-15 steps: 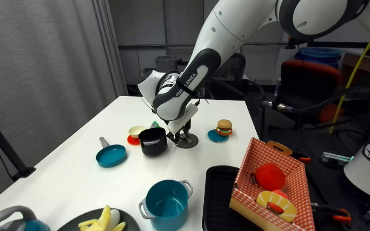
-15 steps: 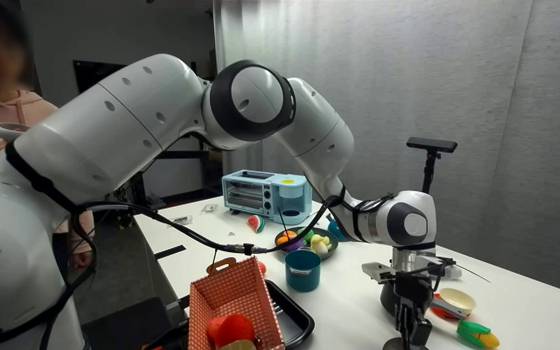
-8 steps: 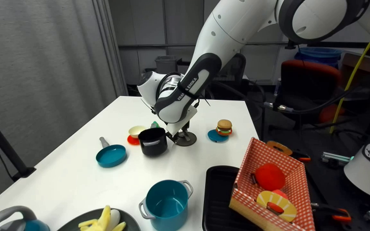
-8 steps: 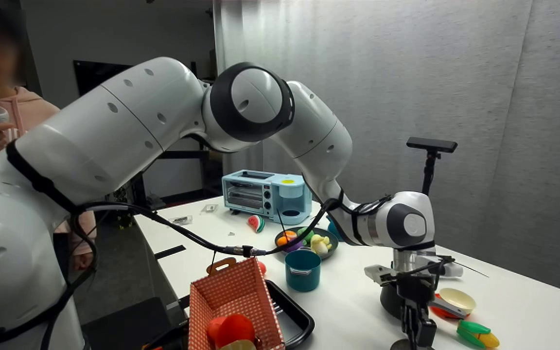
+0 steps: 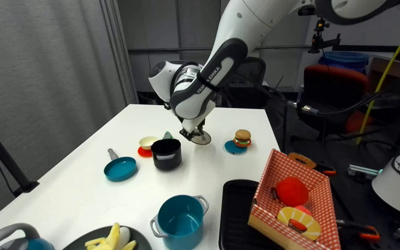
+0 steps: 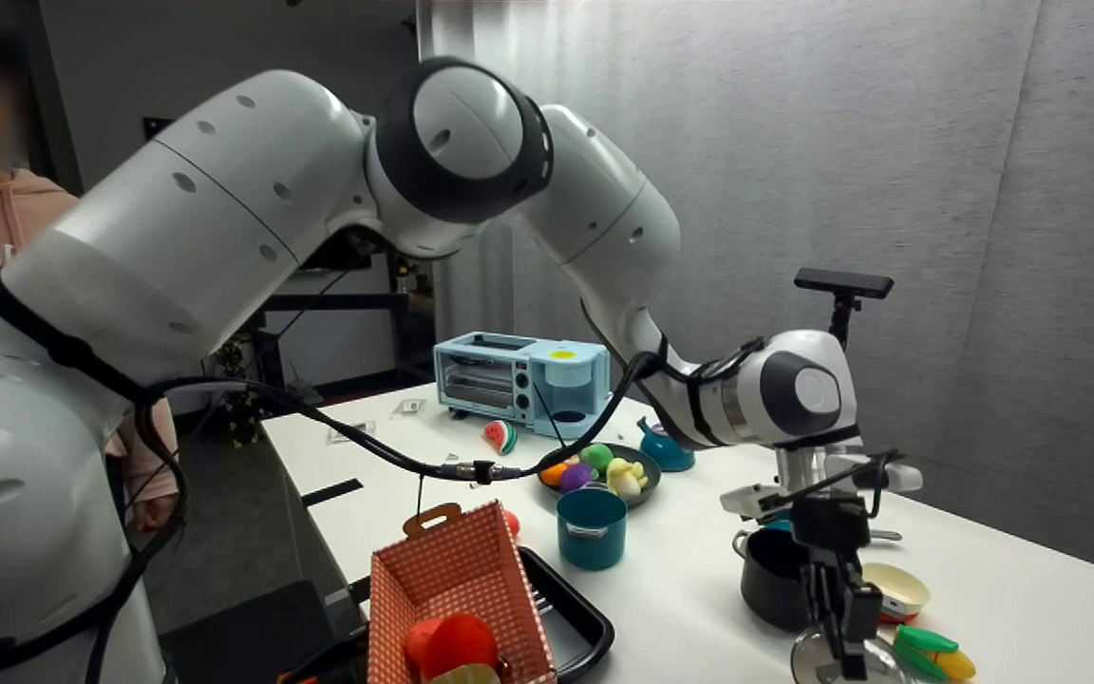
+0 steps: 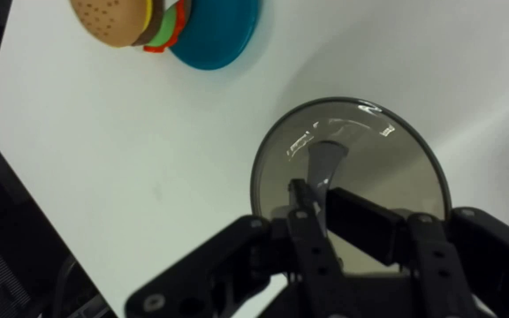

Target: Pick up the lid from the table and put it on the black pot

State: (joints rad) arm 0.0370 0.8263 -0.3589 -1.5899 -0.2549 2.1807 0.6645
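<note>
The black two-fingered tool [image 7: 317, 191] is narrow, its fingertips [image 7: 347, 210] gripping the grey handle [image 7: 326, 161] of the round, smoky see-through lid [image 7: 374, 176], which hangs tilted above the white desk [image 5: 116, 201], apart from the squat black cylindrical pot [image 5: 172, 163]. Across the white robot arm [image 5: 236, 29] I can read "EMIKA", the word before it partly covered by a black strap [image 5: 207, 82]; "FO" shows on a pink hoodie [image 6: 29, 211].
</note>
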